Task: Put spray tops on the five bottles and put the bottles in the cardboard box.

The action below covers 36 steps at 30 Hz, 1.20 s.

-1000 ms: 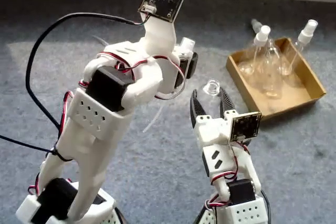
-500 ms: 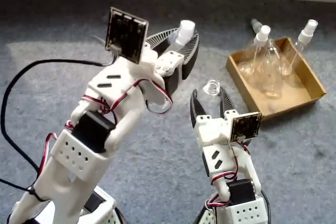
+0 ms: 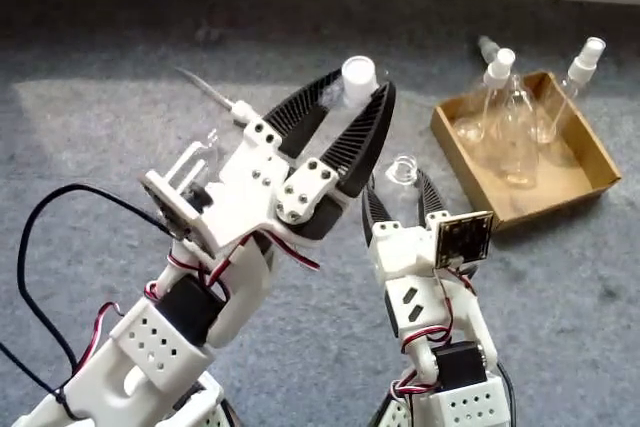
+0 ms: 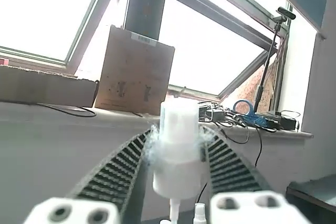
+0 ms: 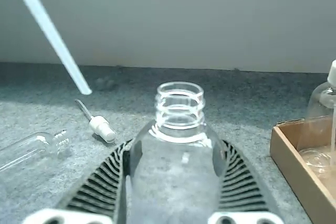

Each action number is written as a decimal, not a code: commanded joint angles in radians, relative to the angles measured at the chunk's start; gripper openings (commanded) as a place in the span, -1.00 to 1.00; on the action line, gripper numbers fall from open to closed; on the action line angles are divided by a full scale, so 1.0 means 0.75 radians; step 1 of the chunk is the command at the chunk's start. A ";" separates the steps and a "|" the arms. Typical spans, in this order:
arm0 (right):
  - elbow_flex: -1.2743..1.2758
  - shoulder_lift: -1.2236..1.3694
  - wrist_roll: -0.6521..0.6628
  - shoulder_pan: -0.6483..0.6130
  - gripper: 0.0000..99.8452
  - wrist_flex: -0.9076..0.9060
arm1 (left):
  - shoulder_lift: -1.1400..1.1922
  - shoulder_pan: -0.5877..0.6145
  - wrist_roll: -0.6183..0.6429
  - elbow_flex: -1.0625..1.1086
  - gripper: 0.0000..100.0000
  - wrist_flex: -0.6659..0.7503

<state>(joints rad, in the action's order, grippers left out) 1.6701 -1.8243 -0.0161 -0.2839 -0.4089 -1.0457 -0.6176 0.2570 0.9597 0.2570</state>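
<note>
Missing the neck is the chief risk from here. The left pincer [image 3: 360, 87] is clamped on a white spray top [image 3: 358, 72] and holds it high off the surface [image 3: 300, 287], above and just beside the right pincer [image 3: 400, 179]. The right pincer is closed round the shoulders of a clear bottle [image 3: 403, 169], whose open neck [image 5: 179, 103] stands out past its fingertips.

The held top's dip tube [image 5: 47, 24] hangs slanted and well to one side of that neck. If it comes across at this slant, the thin tube would probably catch the rim or slide down the outside, and it looks soft enough to bend.

Only the very tips of the left pincer pinch the top [image 4: 178, 156], so a push on it could rock it or squeeze it out.

The bottle is smooth and round, so pressing or twisting may turn it in the right pincer's hold.

Beyond the right pincer a loose spray top [image 5: 101, 128] and an uncapped bottle [image 5: 31, 149] lie on the surface. Beside the same pincer is the cardboard box [image 3: 462, 169], with capped bottles [image 3: 515, 122] standing in it. A wide swing of either arm could scatter or tip these.
</note>
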 commanded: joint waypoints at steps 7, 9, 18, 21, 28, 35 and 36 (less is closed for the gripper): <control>0.140 -0.017 0.170 -0.042 -0.83 -0.001 | -0.116 -0.030 -0.012 -0.003 -0.99 0.039; 0.140 -0.017 0.215 -0.071 -0.83 -0.001 | -0.109 -0.030 -0.012 -0.003 -0.99 0.037; 0.140 -0.017 0.262 -0.099 -0.83 -0.003 | -0.103 -0.021 -0.012 -0.003 -0.99 0.037; 0.140 -0.017 0.264 -0.099 -0.83 -0.003 | -0.103 -0.021 -0.012 -0.001 -0.99 0.035; 0.140 -0.017 0.266 -0.099 -0.83 -0.044 | -0.116 -0.021 -0.023 0.069 -0.99 0.047; 0.140 -0.017 0.266 -0.099 -0.83 -0.040 | -0.103 -0.019 -0.023 0.060 -0.99 0.047; 0.140 -0.017 0.266 -0.099 -0.83 -0.038 | -0.103 -0.017 -0.020 0.058 -0.99 0.047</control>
<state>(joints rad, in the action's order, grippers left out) 1.6701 -1.8243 0.1741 -0.3483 -0.4381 -1.1162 -0.6222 0.2555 1.0196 0.2708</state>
